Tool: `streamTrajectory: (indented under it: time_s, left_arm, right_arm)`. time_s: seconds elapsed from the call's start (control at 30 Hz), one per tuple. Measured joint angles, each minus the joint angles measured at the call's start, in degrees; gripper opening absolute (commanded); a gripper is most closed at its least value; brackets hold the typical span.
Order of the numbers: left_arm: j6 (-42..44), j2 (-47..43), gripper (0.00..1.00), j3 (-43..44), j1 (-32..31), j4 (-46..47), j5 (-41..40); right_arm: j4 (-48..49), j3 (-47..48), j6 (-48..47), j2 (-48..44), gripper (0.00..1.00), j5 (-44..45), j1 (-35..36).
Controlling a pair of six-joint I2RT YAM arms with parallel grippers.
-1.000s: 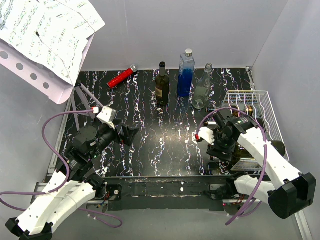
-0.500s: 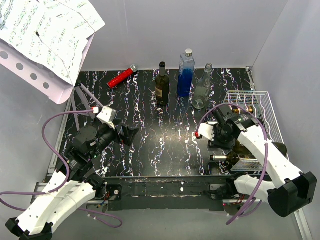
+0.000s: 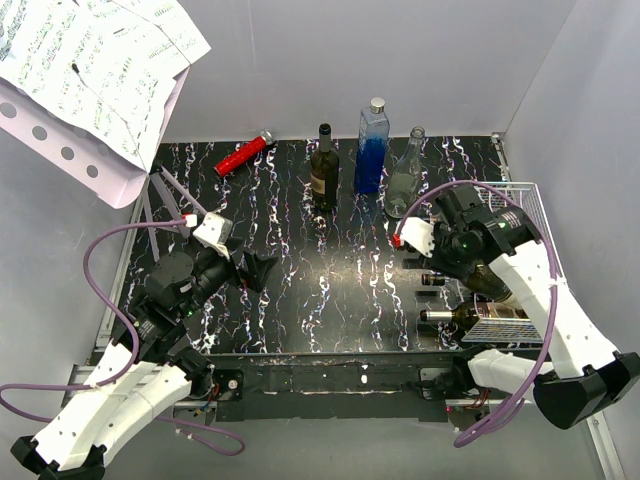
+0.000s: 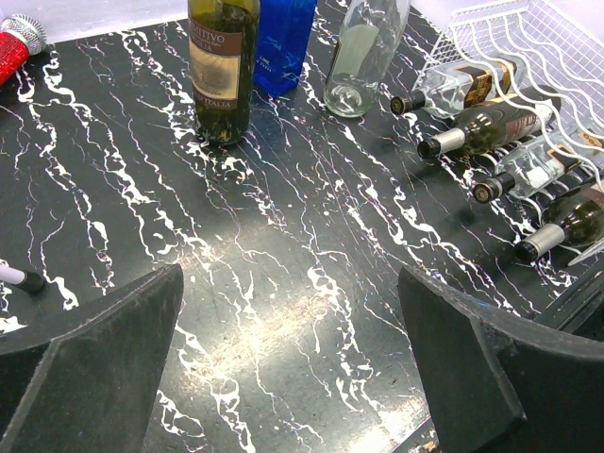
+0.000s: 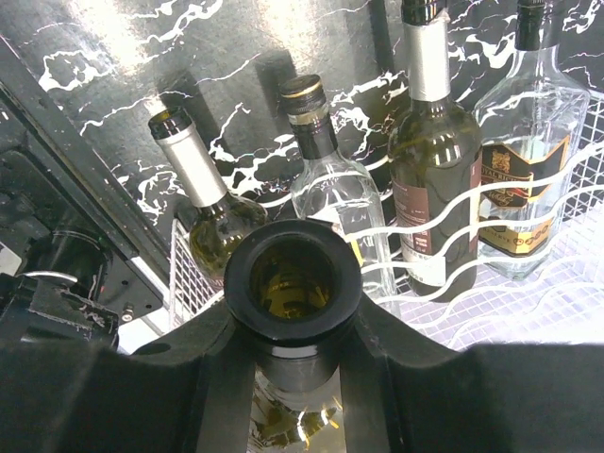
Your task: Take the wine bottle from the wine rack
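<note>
The wine bottle, dark glass with an open mouth, points its neck straight at the right wrist camera. My right gripper is shut on that neck, one black finger on each side. From above, the right gripper hangs over the left edge of the white wire wine rack, with the bottle's olive body tilted below it. Several other bottles lie in the wine rack underneath. My left gripper is open over bare black tabletop, far left of the rack.
Three bottles stand upright at the back: a dark wine bottle, a blue bottle and a clear one. A red cylinder lies at the back left. A sheet-music stand overhangs the left edge.
My right gripper has shut on the bottle's neck and moved up and toward the back, lifting the neck away from the rack's front. The left arm has not moved.
</note>
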Motion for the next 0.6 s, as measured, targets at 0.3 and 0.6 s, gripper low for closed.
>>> streamTrajectory:
  time_s: [0.3, 0.6]
  left_arm:
    - [0.00, -0.04, 0.98, 0.02, 0.00, 0.00, 0.00]
    - [0.00, -0.13, 0.98, 0.02, 0.00, -0.02, 0.02]
  right_arm:
    - [-2.54, 5.18, 0.87, -0.48, 0.01, 0.55, 0.00]
    - [-2.91, 16.72, 2.45, -1.18, 0.01, -0.44, 0.28]
